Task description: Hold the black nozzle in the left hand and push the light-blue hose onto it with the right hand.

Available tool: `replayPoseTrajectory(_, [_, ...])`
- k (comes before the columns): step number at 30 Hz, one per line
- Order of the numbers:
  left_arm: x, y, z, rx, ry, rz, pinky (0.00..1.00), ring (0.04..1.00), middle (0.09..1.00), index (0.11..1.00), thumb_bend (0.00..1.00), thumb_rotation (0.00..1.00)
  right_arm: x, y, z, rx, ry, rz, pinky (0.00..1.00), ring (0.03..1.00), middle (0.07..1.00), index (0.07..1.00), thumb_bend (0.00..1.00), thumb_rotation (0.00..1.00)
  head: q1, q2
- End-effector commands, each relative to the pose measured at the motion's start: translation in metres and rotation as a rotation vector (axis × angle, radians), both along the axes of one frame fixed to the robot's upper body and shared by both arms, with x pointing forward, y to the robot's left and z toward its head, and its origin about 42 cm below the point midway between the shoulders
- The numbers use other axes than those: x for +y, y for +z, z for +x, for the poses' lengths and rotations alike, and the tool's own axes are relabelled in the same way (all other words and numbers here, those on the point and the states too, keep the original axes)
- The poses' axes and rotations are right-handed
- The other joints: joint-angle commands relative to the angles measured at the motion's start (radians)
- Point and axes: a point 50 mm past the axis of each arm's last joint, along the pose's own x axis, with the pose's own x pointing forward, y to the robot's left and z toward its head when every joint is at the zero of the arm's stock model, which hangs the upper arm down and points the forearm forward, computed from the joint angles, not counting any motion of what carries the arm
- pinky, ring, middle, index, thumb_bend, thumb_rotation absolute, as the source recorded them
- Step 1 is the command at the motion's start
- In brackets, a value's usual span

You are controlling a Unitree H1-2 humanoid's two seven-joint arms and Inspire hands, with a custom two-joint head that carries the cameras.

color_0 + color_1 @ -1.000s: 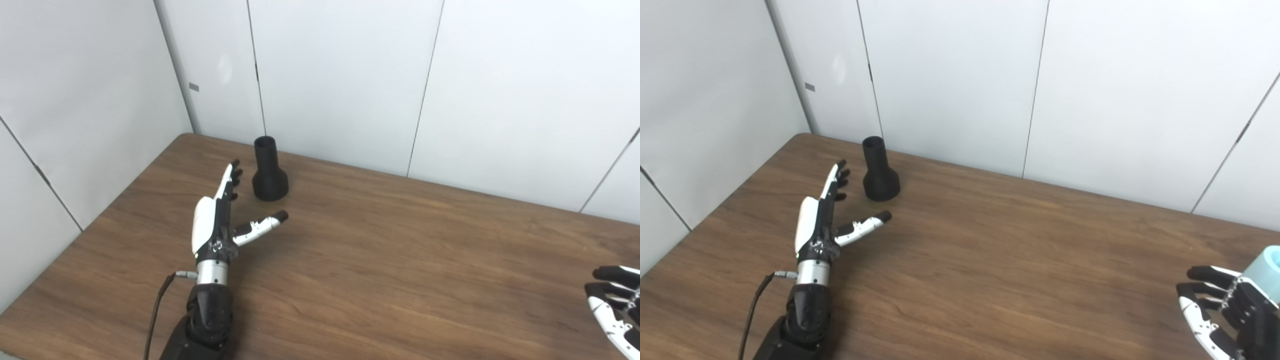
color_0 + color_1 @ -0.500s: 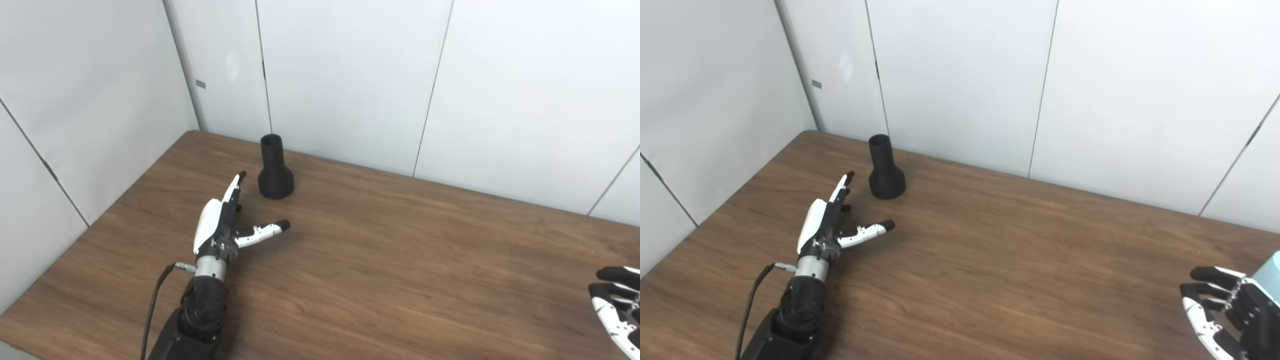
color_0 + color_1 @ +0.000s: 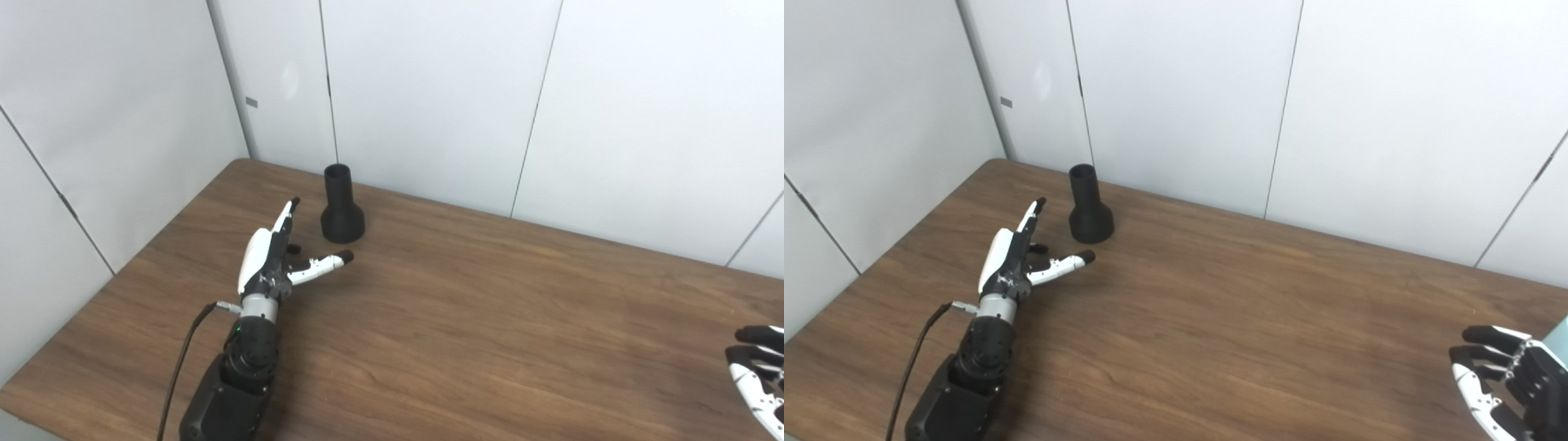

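Nozzle, black flared plastic [image 3: 342, 209], stands upright on its wide base near the far left corner of the brown wooden table [image 3: 465, 318], ungrasped. Left hand [image 3: 269, 257], fingers spread, lies just beside it, apart. Right hand [image 3: 1503, 380], fingers loosely curled, holds nothing. Light-blue hose [image 3: 1559, 336] shows only a sliver. Grasping and joining remain. Compared with the earlier frame, the left hand is closer to the nozzle.

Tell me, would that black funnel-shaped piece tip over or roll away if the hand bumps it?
Probably not easily: the black nozzle stands upright on its flared base, wider than its neck. It looks like stiff plastic, so likely light enough to slide. If knocked flat, its round body could roll in a curve. The left hand is open beside it.
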Motion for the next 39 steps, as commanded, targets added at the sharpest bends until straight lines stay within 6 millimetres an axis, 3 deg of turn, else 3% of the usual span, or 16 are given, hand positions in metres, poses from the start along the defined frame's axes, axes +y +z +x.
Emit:
replayPoseTrajectory(1, [0.008,0.009,0.010,0.013,0.000,0.019,0.95,0.986,0.978,1.000,1.00,0.40,0.000,0.016,0.002,-0.071,0.012,-0.017,0.41,0.553,0.588,0.534,0.11,0.00,-0.002,0.000])
replayPoseTrajectory(7, [0.009,0.025,0.025,0.078,-0.020,0.076,1.00,1.000,1.000,1.000,1.00,0.36,0.000,0.016,0.000,-0.065,0.012,-0.027,0.41,0.550,0.584,0.533,0.11,0.00,-0.003,0.002])
replayPoseTrajectory(11, [0.012,0.033,0.037,0.107,-0.024,0.120,0.86,0.974,0.980,1.000,1.00,0.32,0.001,0.017,0.000,-0.067,0.013,-0.015,0.41,0.548,0.581,0.530,0.11,0.00,-0.004,0.002])
replayPoseTrajectory(15, [0.013,0.034,0.046,0.132,-0.029,0.132,0.82,0.942,0.957,0.990,1.00,0.32,0.001,0.017,0.000,-0.061,0.007,-0.031,0.39,0.539,0.576,0.525,0.11,0.00,-0.004,0.000])
replayPoseTrajectory(17, [0.010,0.036,0.050,0.139,-0.040,0.143,0.85,0.972,0.965,0.983,1.00,0.30,0.002,0.018,0.000,-0.057,0.004,-0.032,0.39,0.541,0.580,0.526,0.11,0.00,-0.007,-0.001])
replayPoseTrajectory(21, [0.007,0.034,0.058,0.151,-0.065,0.172,0.78,0.928,0.951,0.965,1.00,0.27,0.002,0.017,0.000,-0.061,0.008,-0.026,0.39,0.544,0.581,0.526,0.11,0.00,-0.009,0.000])
replayPoseTrajectory(25, [0.006,0.030,0.065,0.173,-0.104,0.206,0.84,0.928,0.937,0.962,1.00,0.27,0.003,0.017,-0.001,-0.058,0.005,-0.028,0.40,0.540,0.579,0.527,0.12,0.00,-0.012,0.001])
replayPoseTrajectory(26, [0.006,0.029,0.067,0.180,-0.113,0.212,0.93,0.953,0.938,0.965,1.00,0.28,0.003,0.018,-0.001,-0.057,0.003,-0.032,0.39,0.533,0.579,0.527,0.11,0.00,-0.016,0.001])
replayPoseTrajectory(28, [0.006,0.026,0.070,0.190,-0.124,0.215,0.97,0.970,0.941,0.968,1.00,0.29,0.003,0.018,-0.001,-0.060,0.003,-0.034,0.38,0.529,0.576,0.524,0.11,0.00,-0.016,0.001])
replayPoseTrajectory(31, [0.003,0.022,0.074,0.218,-0.135,0.245,0.94,0.971,0.940,0.965,1.00,0.31,0.003,0.018,-0.001,-0.060,0.006,-0.032,0.38,0.529,0.572,0.522,0.11,0.00,-0.017,0.002])
replayPoseTrajectory(33, [0.001,0.019,0.076,0.229,-0.140,0.259,0.99,0.958,0.927,0.957,1.00,0.31,0.004,0.019,-0.002,-0.059,0.003,-0.034,0.37,0.520,0.566,0.519,0.11,0.00,-0.019,0.002])
replayPoseTrajectory(39, [0.000,0.006,0.081,0.223,-0.168,0.296,1.00,0.894,0.883,0.925,1.00,0.28,0.004,0.021,-0.004,-0.051,-0.003,-0.039,0.37,0.525,0.566,0.518,0.11,0.00,-0.025,0.005])
